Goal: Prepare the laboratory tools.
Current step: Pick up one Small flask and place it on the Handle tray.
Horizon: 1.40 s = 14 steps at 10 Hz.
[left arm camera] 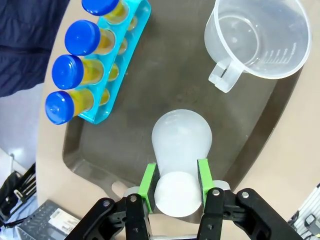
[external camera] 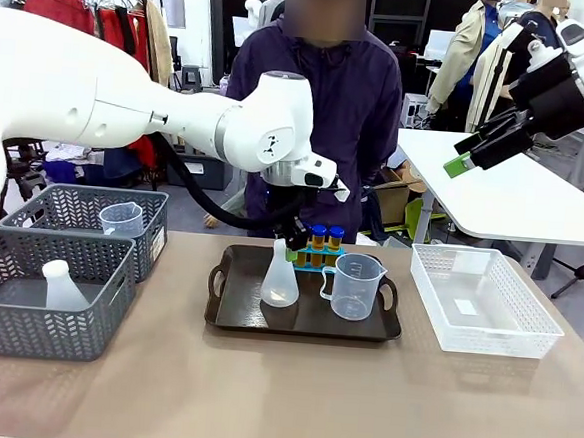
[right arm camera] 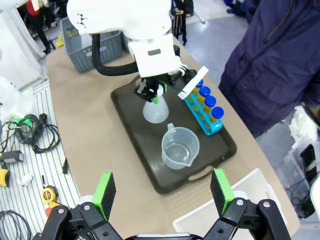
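Tan rectangular table (external camera: 259,397): dark plastic tray (external camera: 227,310) at centre, grey woven baskets (external camera: 25,306) at nine o'clock, white mesh basket (external camera: 525,331) at three.

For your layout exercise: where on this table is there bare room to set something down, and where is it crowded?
Free: the tabletop in front of the tray, and the white mesh basket. Crowded: the tray, with flask in the left gripper, beaker, tube rack.

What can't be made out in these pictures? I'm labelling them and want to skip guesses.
- Beaker scale print: too small, left wrist view.
- Flask mouth: hidden between the left end effector's pads.
- Tubes: partly behind the flask and left arm, front view.
- White basket: cut off by the frame edge, right wrist view.
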### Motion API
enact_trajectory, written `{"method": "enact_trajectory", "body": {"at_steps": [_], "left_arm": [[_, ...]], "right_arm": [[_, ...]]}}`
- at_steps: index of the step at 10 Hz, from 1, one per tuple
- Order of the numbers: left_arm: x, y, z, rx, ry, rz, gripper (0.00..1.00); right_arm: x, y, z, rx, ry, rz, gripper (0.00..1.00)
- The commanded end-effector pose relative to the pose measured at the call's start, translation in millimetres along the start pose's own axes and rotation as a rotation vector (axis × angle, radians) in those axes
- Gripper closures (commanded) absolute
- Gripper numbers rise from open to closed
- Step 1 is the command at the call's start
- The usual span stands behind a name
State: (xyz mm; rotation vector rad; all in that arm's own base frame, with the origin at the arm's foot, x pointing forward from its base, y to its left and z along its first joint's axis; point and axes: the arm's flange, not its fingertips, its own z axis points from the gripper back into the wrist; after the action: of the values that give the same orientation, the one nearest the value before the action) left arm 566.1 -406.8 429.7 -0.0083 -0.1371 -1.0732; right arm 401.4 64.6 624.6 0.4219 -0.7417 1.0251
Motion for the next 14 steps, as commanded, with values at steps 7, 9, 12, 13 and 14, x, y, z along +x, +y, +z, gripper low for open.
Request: {"method": "enact_trajectory", "body": {"at_steps": [7, 9, 12, 13, 14], "left_arm": [[-7.9, 1.4, -5.5, -0.025, 0.002, -0.001, 0.23], [-8.7, 1.6, -5.1, -0.027, 0.003, -0.002, 0.00], [-10.3, 1.5, -5.1, -0.033, 0.001, -0.002, 0.00], [-10.6, 1.9, -5.2, -0.033, 0.000, -0.004, 0.00], [-11.4, 2.0, -4.2, -0.036, 0.002, -0.005, 0.00]], "right_arm": [[0.7, -0.2, 0.0, 0.003, -0.010, 0.003, 0.00], [0.7, -0.2, 0.0, 0.003, -0.010, 0.003, 0.00], [0.7, -0.2, 0.0, 0.003, -0.010, 0.003, 0.00], [0.7, -0.2, 0.0, 0.003, -0.010, 0.003, 0.00], [0.7, -0.2, 0.0, 0.003, -0.010, 0.003, 0.00]]}}
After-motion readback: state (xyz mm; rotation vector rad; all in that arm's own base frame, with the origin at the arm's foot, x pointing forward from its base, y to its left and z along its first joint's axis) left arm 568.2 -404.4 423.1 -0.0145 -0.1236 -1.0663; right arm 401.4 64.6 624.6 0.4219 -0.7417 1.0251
